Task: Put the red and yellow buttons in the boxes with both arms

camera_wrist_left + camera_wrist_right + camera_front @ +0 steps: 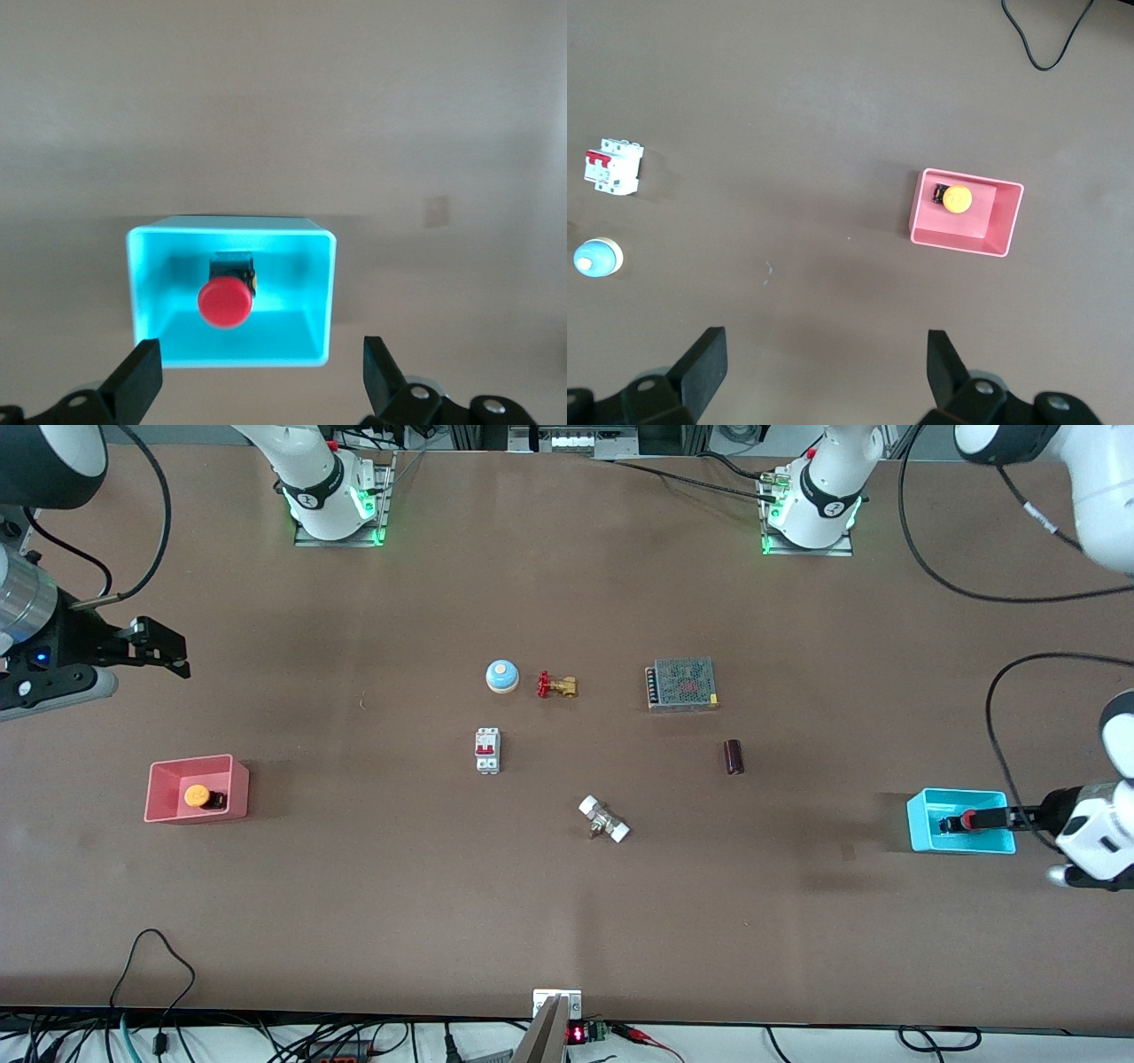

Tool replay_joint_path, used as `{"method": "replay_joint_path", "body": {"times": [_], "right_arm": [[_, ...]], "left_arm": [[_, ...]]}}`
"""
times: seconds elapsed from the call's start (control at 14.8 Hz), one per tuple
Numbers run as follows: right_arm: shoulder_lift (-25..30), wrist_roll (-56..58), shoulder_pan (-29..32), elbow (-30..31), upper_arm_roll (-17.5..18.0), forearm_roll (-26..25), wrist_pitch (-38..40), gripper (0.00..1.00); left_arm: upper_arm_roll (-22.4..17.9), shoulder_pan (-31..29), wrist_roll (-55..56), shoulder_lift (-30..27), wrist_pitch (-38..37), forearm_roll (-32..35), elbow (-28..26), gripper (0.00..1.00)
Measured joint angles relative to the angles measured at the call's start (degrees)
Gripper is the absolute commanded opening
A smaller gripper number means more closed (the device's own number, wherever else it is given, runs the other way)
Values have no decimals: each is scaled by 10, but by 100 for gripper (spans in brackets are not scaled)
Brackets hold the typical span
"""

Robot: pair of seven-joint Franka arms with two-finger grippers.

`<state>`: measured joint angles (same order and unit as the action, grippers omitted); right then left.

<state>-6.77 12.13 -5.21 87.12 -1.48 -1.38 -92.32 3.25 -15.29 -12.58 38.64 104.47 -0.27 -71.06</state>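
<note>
From the high front camera, we find the red-capped push-button (966,820) standing upright in the small cyan plastic tub (921,834) at the left arm's end of the brown table (354,886). Its long axis points upward. The left gripper (1019,819) hovers well above the tub's rim, fingertips higher than the button's cap. At the right arm's end, the orange-yellow-capped push-button (198,796) rests in the small pink-red plastic tub (164,779). The right gripper (164,651) hangs high over bare table, well apart from that tub. Between the tubs lie a blue-and-white domed bell (501,676), a brass valve with a red handle (556,685), a white breaker (487,750) and a metal-mesh power supply (680,683), all far from either gripper.

From the left wrist, we see the fingers (135,381) spread wide and empty, with the red button (225,301) ahead of them inside the cyan tub (330,292). We judge that the way straight up is free, the rim being the only edge to mind.

From the right wrist, its fingers (700,367) are likewise wide and empty. The yellow button (955,198) lies in the pink tub (983,239), well ahead of them. Both buttons appear boxed.
</note>
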Motion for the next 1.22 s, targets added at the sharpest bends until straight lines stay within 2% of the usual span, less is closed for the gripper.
{"method": "replay_joint_path", "body": {"times": [0.2, 0.41, 0.61, 0.88, 1.22], "right_arm": [[1, -5, -1, 0, -2, -1, 25, 100], [1, -5, 1, 0, -7, -1, 38, 100], [1, -9, 0, 0, -8, -1, 39, 100], [1, -31, 1, 0, -8, -1, 39, 100], [1, -77, -1, 0, -6, -1, 39, 100]], "left_arm": [[2, 18, 12, -91, -5, -1, -50, 100], [-7, 82, 95, -179, -32, -1, -89, 100], [-18, 127, 129, -240, -53, -1, -104, 100], [-19, 130, 144, -293, -114, -1, -115, 100], [-20, 130, 149, -308, -145, -1, -119, 100]]}}
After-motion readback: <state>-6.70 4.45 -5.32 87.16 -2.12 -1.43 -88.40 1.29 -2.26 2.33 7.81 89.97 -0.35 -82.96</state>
